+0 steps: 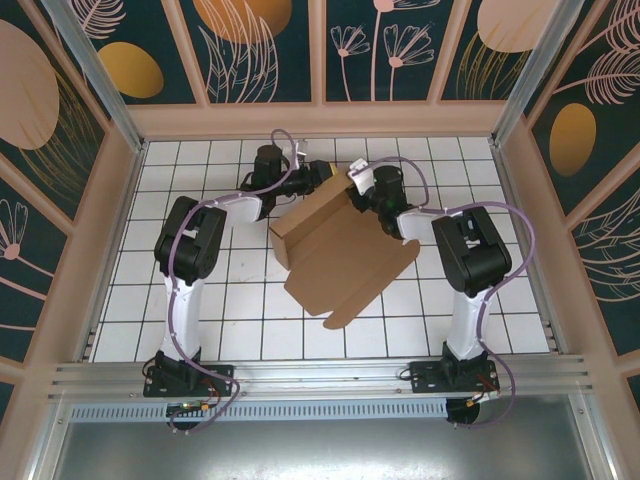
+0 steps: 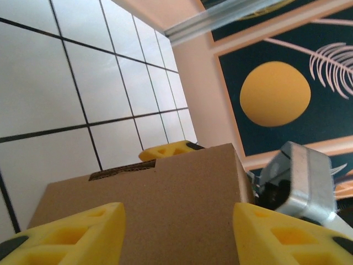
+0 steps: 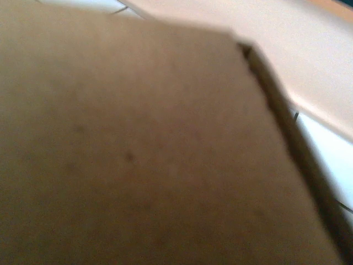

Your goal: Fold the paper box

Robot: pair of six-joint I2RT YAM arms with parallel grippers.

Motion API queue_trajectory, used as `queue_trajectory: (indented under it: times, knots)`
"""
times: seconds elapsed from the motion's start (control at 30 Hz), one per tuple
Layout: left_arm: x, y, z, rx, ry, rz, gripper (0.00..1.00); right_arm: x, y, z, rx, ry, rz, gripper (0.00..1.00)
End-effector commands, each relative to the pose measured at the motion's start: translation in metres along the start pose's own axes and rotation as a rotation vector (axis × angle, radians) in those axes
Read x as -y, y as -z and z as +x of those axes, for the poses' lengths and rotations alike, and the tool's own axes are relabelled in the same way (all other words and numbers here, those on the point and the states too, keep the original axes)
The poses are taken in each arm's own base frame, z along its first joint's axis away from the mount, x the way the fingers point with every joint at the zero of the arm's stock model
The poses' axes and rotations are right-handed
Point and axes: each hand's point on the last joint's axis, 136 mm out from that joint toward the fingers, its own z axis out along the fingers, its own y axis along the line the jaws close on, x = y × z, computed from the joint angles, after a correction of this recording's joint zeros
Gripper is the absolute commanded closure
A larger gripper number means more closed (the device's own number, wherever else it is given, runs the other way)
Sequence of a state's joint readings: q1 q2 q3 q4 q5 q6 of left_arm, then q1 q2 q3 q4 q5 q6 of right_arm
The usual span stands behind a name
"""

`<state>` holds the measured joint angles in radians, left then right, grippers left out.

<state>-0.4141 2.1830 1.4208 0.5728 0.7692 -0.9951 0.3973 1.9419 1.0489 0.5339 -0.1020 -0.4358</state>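
Note:
The paper box (image 1: 340, 255) is a brown cardboard piece in the middle of the white tiled floor, with one end folded up into walls at the far left and a flat flap spread toward the front. My left gripper (image 1: 322, 176) is at the box's far edge. In the left wrist view its yellow fingers (image 2: 83, 232) stand apart, open, against a raised cardboard wall (image 2: 165, 210) wider than their gap. My right gripper (image 1: 358, 188) meets the same far edge from the right; one of its yellow fingers (image 2: 168, 149) pokes over the wall's top. Cardboard (image 3: 138, 154) hides its jaws in the right wrist view.
Pale walls (image 1: 320, 120) close in the tiled floor (image 1: 200, 320) on three sides, the back one just behind both grippers. An aluminium rail (image 1: 320, 375) runs along the front by the arm bases. The right arm's grey wrist (image 2: 298, 176) is close beside the left fingers.

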Motion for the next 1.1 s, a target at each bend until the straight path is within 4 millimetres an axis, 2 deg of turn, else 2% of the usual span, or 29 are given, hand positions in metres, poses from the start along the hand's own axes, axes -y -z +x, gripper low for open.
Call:
queue_trajectory:
  times: [0.0, 0.13, 0.33, 0.5, 0.63, 0.73, 0.8, 0.87, 0.93, 0.97, 1.07]
  knots:
    - [0.018, -0.003, 0.021, -0.083, -0.062, 0.016, 0.45, 0.007, 0.023, -0.003, 0.057, -0.007, -0.057, 0.55]
    - [0.012, -0.002, 0.023, -0.084, -0.061, -0.003, 0.44, 0.016, 0.041, -0.007, 0.109, -0.072, -0.151, 0.45]
    - [0.011, -0.001, 0.022, -0.084, -0.073, -0.019, 0.44, 0.02, 0.056, -0.01, 0.15, -0.125, -0.235, 0.45]
    - [0.022, 0.005, 0.011, -0.065, -0.108, -0.03, 0.42, 0.021, 0.065, -0.012, 0.159, -0.132, -0.217, 0.45]
    - [0.035, 0.024, -0.015, 0.008, -0.16, -0.066, 0.41, 0.025, 0.089, -0.029, 0.236, -0.162, -0.171, 0.46]
    - [0.049, 0.049, -0.037, 0.091, -0.23, -0.132, 0.41, 0.04, 0.116, -0.042, 0.311, -0.207, -0.054, 0.46]
    - [0.062, 0.06, -0.043, 0.114, -0.299, -0.177, 0.41, 0.055, 0.133, -0.048, 0.329, -0.263, 0.063, 0.49]
    - [0.072, 0.066, -0.04, 0.11, -0.341, -0.213, 0.41, 0.065, 0.148, -0.049, 0.315, -0.363, 0.131, 0.53]
    - [0.076, 0.064, -0.026, 0.064, -0.377, -0.239, 0.4, 0.077, 0.156, -0.045, 0.258, -0.504, 0.199, 0.58]
    - [0.077, 0.062, -0.017, 0.039, -0.395, -0.251, 0.39, 0.077, 0.157, -0.044, 0.232, -0.516, 0.199, 0.59]
    - [0.065, 0.05, 0.013, -0.058, -0.443, -0.31, 0.37, 0.075, 0.165, -0.049, 0.226, -0.588, 0.22, 0.62]
